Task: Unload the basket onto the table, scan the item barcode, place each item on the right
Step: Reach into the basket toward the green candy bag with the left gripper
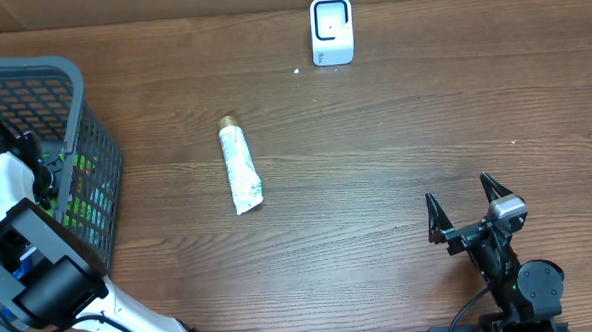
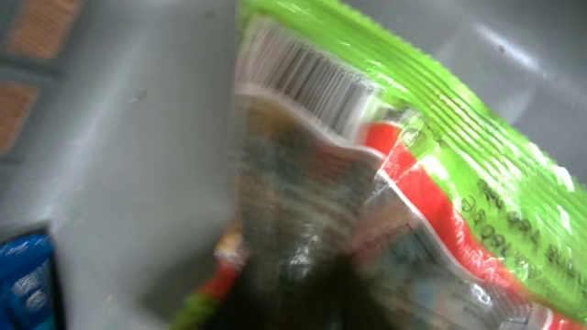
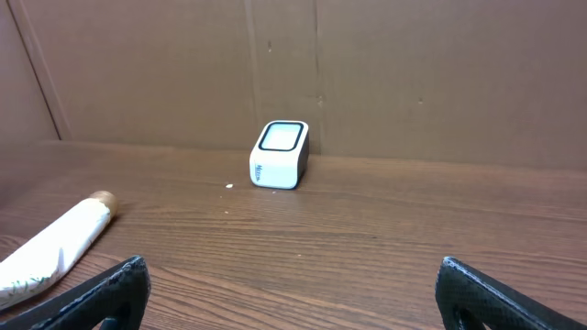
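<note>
Scanning not yet begun: left fingers (image 1: 44, 179), in the basket (image 1: 94, 125) far from the scanner (image 1: 331, 30), seem closed on a green packet (image 2: 431, 156) (barcode showing); right fingers (image 3: 101, 291) gape wide, facing the scanner.

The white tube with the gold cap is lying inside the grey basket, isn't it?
Not quite. The white tube with the gold cap is lying on the wooden table, outside the grey basket. The overhead view shows it.
</note>
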You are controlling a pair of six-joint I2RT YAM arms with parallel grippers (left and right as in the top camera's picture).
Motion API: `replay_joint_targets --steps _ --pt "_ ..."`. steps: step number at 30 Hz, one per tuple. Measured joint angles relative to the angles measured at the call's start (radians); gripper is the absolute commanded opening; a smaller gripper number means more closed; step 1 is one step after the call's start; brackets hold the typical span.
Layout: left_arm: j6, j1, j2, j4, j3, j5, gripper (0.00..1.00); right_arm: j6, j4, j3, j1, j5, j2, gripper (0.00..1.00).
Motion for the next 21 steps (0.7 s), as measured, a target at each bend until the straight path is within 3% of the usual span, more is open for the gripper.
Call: replay_joint_targets --steps 6,13,20,21 --pt "-0.079 0.002 -0.004 -0.072 0.013 0.034 0.04 0.0 -0.001 0.0 0.0 0.0 0.0 1.0" --pt "-0.203 -0.001 -0.01 -0.334 0.186 0.08 0.04 0.0 0.0 0.0 0.0 0.0 0.0 1.0" --pt "-0.266 -0.032 -0.196 -0.415 0.387 0.101 0.04 0.0 0.0 0.0 0.0 0.0 0.0 1.0" --pt "-0.269 -0.04 -0.24 -0.419 0.399 0.102 0.16 0.001 0.0 0.0 0.0 0.0 0.0 1.0"
